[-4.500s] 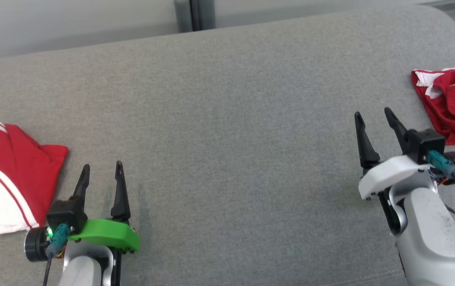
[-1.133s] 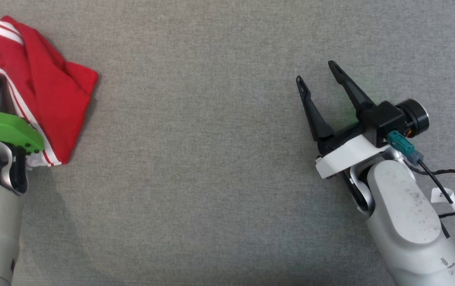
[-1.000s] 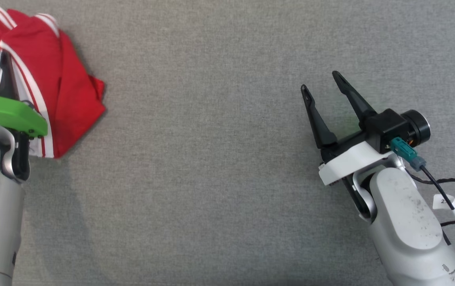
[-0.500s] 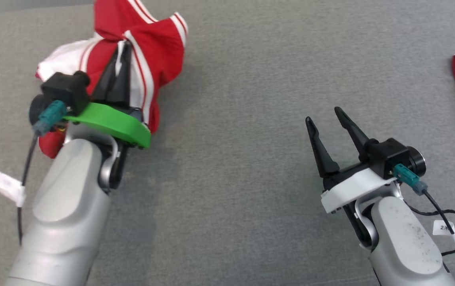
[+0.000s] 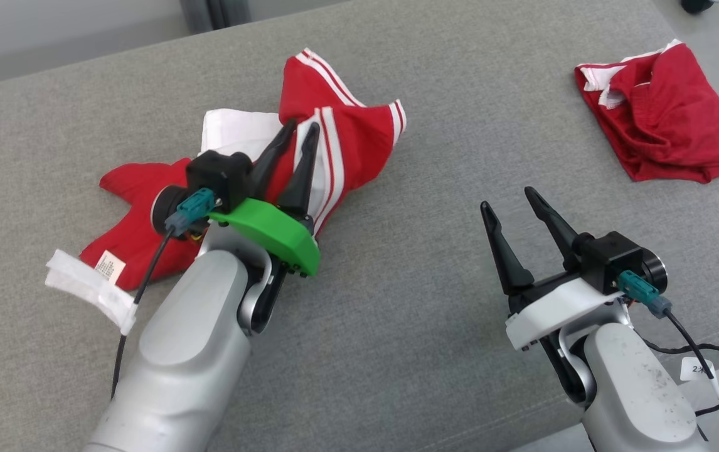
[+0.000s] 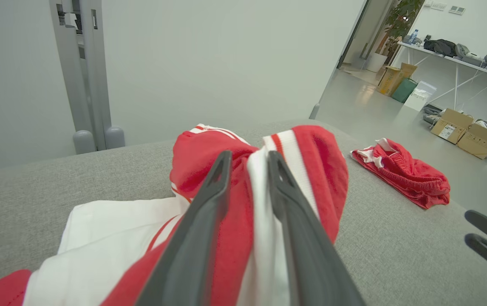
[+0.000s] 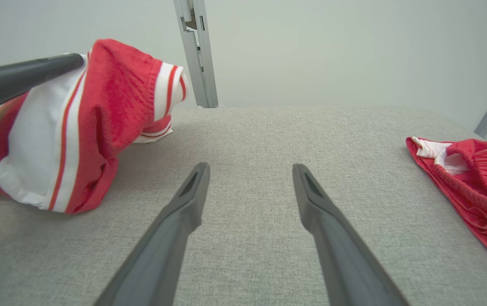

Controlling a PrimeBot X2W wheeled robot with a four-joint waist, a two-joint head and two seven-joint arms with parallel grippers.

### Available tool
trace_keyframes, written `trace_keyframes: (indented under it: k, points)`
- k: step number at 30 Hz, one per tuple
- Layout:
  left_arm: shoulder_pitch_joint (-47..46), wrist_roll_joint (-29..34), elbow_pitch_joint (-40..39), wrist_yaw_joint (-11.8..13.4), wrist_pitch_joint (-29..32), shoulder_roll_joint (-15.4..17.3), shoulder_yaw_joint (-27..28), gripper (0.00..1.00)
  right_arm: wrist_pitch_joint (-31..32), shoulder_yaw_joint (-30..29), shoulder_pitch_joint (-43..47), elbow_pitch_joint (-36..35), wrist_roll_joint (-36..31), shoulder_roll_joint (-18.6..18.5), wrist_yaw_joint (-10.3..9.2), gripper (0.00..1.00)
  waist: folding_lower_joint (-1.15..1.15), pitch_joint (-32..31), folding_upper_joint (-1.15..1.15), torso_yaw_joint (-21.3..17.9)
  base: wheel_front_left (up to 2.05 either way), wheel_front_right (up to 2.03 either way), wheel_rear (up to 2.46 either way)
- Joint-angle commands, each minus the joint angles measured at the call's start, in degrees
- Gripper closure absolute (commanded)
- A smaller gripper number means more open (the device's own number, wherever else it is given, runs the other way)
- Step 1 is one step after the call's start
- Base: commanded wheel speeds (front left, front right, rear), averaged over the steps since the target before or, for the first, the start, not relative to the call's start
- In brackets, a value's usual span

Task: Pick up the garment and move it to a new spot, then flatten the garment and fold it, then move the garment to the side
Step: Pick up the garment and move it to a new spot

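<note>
**Left fingers release the garment**

Your left gripper (image 5: 302,125) — fingers opening — releases a fold of the red-and-white garment (image 5: 359,144), which lies crumpled on the grey cushion (image 5: 428,282) at ten o'clock. Your right gripper (image 5: 507,198), at four o'clock, stands wide and empty.

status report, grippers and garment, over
Left gripper opening, releasing a fold of the red and white striped garment, bunched on grey cushion. Right gripper open, empty. Other crumpled red garment well clear.
</note>
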Motion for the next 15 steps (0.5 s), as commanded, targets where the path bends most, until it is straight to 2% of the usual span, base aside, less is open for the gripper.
trace_keyframes:
  k: [1, 9, 15]
  points:
    - [1.96, 1.28, 0.68, 0.39, -0.17, 0.29, 1.22, 0.00, -0.01, -0.19, 0.66, 0.23, 0.20, -0.10, -0.09, 0.00, 0.00, -0.95, 0.00, -0.21, 0.00, 0.00, 0.00]
    - [12.11, 7.31, -3.53, 2.09, -0.11, 1.27, 12.18, 0.00, -0.01, -1.25, 2.31, 0.86, -0.49, -0.15, -0.10, 0.00, 0.00, -4.15, 0.00, 3.97, 0.00, 0.00, 0.00]
    - [21.92, 11.91, -8.22, 2.13, -0.11, 0.86, 20.75, 0.00, -0.02, -2.27, 4.70, 1.88, -0.74, -0.15, -0.09, 0.00, 0.00, -7.80, 0.00, 7.47, 0.00, 0.00, 0.00]
